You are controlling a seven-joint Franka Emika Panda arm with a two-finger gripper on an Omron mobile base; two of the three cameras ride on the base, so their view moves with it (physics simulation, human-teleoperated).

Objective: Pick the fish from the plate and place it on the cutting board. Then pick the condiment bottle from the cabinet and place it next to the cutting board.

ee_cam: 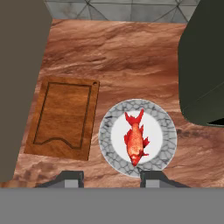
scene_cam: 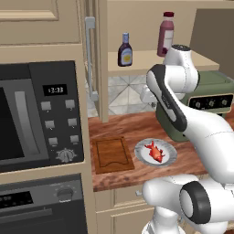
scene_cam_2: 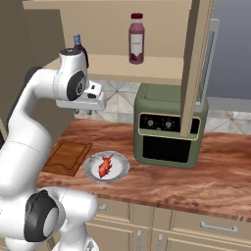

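Hand view looks straight down on the counter (ee_cam: 131,57): the fish (ee_cam: 135,138) lies in the middle of the plate (ee_cam: 164,151), head toward the bottom of that view, tail toward the tiled wall. The cutting board (ee_cam: 63,116) lies just beside the plate on its left, apart from it and bare. The pincer (ee_cam: 111,178) hangs well above the plate with its two tips spread apart and nothing between them — released, touching neither fish nor plate.

From the left base view the plate (scene_cam: 170,155) sits to the right of the cutting board (scene_cam: 112,154), both near the front edge of the counter, with the fish (scene_cam: 155,151) on the plate. Behind the plate stands a green toaster oven (scene_cam: 215,91). Above, the cabinet (scene_cam: 137,61) is open, its door (scene_cam: 101,59) swung out with the grey handle (scene_cam: 90,55) facing the room. On its shelf the condiment bottle (scene_cam: 125,50) stands upright — a taller maroon bottle (scene_cam: 166,35) stands to its right, well apart. A microwave (scene_cam: 41,114) is built in at the left.
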